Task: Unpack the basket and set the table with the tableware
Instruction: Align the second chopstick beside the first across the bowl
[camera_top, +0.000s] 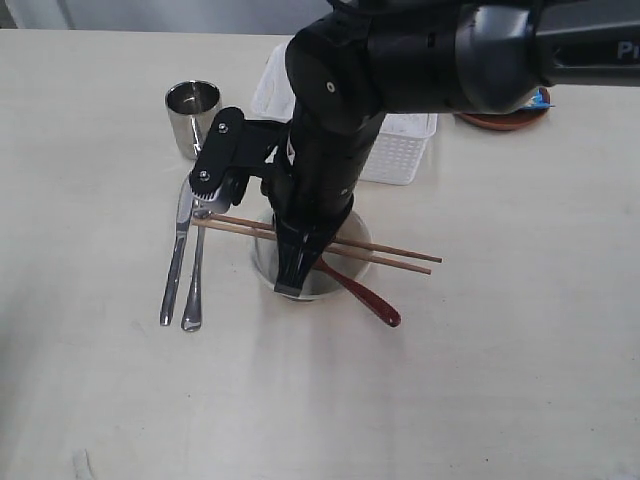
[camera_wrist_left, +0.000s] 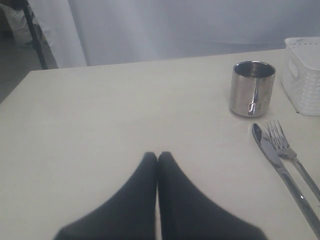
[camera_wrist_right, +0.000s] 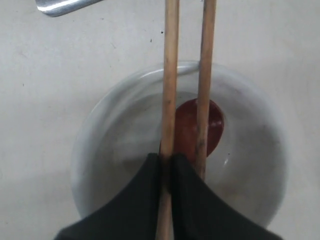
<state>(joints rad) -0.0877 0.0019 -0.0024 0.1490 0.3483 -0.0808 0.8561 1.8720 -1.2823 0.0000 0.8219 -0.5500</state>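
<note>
Pale cream flat tabletop (camera_top: 500, 380): faint wood grain. White rectangular plastic basket (camera_top: 405, 150): perforated lattice. Steel cylindrical cup (camera_top: 193, 117): mirror silver. Metal knife (camera_wrist_left: 265, 147), metal fork (camera_wrist_left: 278, 137): silver. Wooden chopsticks (camera_top: 400, 253): light brown. Wooden spoon (camera_top: 385, 313): dark red-brown. Round bowl (camera_wrist_right: 100, 150): pale cream. Round plate (camera_top: 500, 122): brown.

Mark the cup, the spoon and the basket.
Cup (camera_wrist_left: 252, 95): left wrist view, on its side wall.
Spoon (camera_top: 362, 296): exterior view, on its handle.
Basket (camera_top: 400, 152): exterior view, on its lattice side.
</note>
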